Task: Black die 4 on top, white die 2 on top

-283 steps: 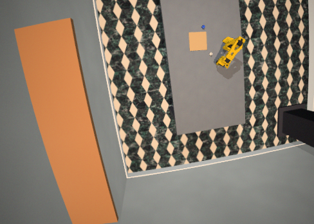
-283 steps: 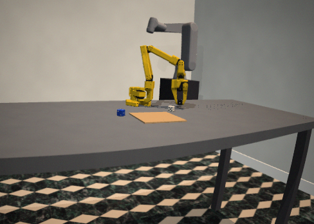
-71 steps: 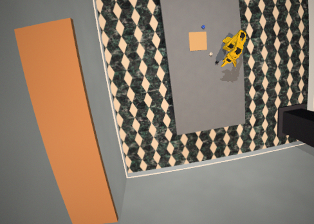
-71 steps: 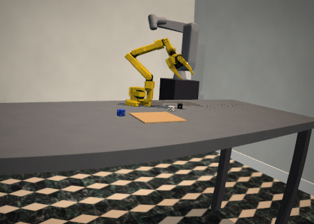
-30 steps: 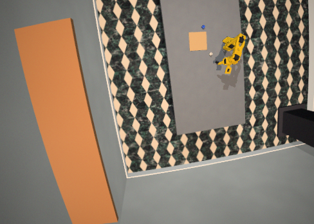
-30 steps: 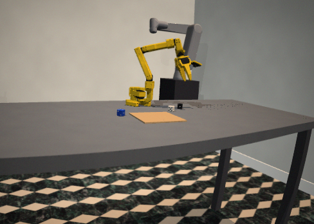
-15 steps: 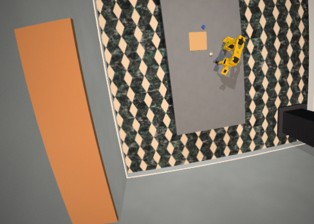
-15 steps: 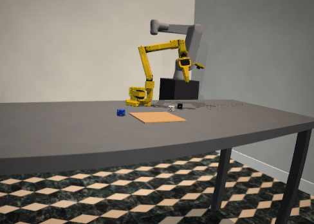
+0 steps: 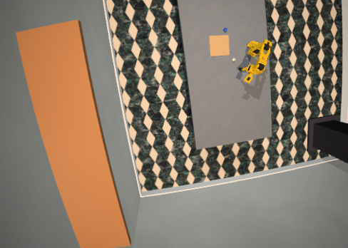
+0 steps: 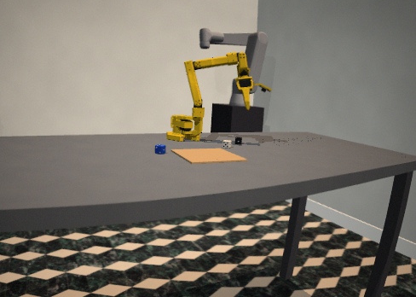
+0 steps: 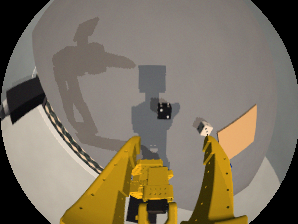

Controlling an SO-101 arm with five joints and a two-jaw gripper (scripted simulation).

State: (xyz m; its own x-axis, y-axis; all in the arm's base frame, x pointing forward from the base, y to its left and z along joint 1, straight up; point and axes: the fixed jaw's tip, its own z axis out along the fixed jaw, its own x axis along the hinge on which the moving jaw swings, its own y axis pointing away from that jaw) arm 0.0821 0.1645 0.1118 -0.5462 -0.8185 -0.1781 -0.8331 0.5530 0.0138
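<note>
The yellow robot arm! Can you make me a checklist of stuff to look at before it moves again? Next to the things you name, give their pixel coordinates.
1. Jaws (image 10: 257, 99) open, with nothing between them: ok.
2. Small black cube-shaped die (image 10: 239, 141) (image 11: 164, 111) on the square orange mat (image 9: 219, 45) (image 10: 209, 155) (image 11: 239, 131): not ok, it's on the grey table (image 9: 228, 108) (image 10: 128, 172) (image 11: 200, 60).
3. Small white cube-shaped die (image 9: 234, 60) (image 10: 227, 143) (image 11: 204, 128) on the mat: not ok, it's beside it.
4. Mat lying flat: ok.
5. No die on top of another: ok, the small blue cube-shaped die (image 9: 225, 30) (image 10: 160, 148) sits apart too.
6. Blue die showing its starting number: cannot tell.
</note>
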